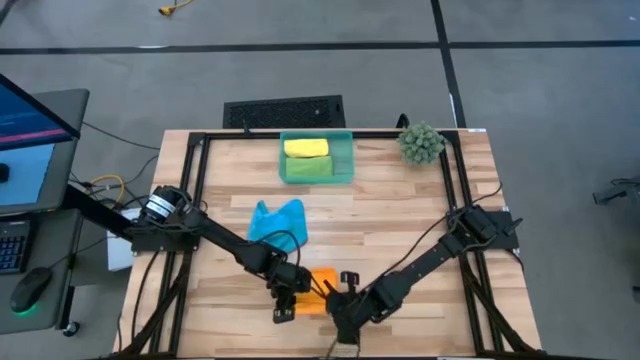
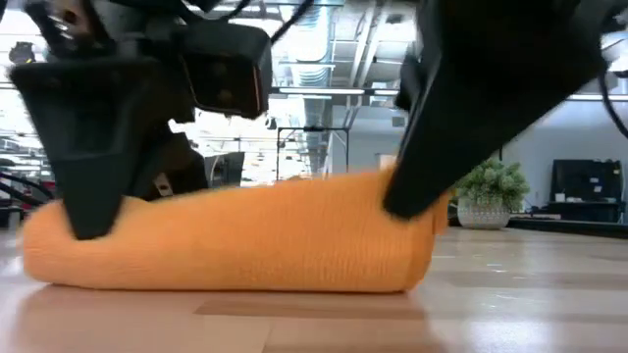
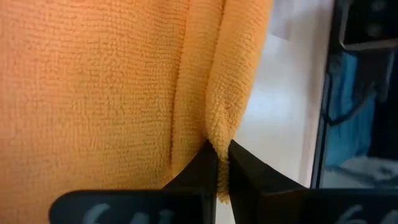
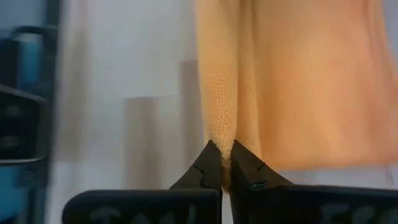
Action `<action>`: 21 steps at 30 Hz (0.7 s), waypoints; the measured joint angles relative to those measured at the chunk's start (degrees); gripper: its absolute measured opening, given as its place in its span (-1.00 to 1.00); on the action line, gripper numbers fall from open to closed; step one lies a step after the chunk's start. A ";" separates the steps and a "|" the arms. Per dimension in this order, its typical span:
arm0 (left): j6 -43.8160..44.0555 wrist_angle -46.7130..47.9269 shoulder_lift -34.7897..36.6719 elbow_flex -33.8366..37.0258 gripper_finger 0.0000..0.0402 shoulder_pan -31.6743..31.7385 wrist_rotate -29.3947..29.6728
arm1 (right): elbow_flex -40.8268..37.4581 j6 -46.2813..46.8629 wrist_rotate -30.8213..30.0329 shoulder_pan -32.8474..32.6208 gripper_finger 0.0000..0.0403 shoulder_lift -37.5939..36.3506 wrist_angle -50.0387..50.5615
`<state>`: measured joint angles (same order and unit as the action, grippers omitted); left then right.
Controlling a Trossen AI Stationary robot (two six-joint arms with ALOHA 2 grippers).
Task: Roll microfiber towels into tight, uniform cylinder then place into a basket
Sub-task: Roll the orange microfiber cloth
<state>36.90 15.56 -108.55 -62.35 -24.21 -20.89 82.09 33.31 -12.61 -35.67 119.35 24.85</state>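
An orange towel, folded into a flat rectangle, lies near the table's front edge. My left gripper is shut on its left end and my right gripper is shut on its right end. A blue towel lies crumpled on the table behind them. The teal basket stands at the far middle, with a yellow roll and a green roll in it. My left gripper pinches a raised fold of cloth at the orange towel's left end between its two fingers. It comes slanting down from above. The towel rests on the table under it. My right gripper pinches a narrow ridge of cloth at the orange towel's right end between its fingertips. It comes slanting down from above. The towel lies level on the table.
A spiky green plant ball sits at the far right corner. A black frame runs along the table's left, far and right sides. Bare wood lies between the blue towel and the right arm.
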 joint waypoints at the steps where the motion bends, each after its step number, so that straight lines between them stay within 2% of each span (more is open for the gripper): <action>1: 1.23 0.26 0.00 -0.01 -0.95 0.42 0.11 | -0.56 1.06 0.83 0.76 -0.91 0.00 0.21; 9: 3.31 0.66 0.04 -0.02 -0.95 2.89 -3.28 | -5.23 6.65 4.80 4.08 -0.91 -0.31 -2.60; 21: 3.29 1.92 0.15 0.00 -0.88 2.96 1.72 | -5.49 12.34 5.45 5.02 -0.91 -0.26 -3.83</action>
<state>40.18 17.48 -108.40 -62.35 -21.26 -19.17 76.60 45.65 -7.16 -30.66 119.09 21.02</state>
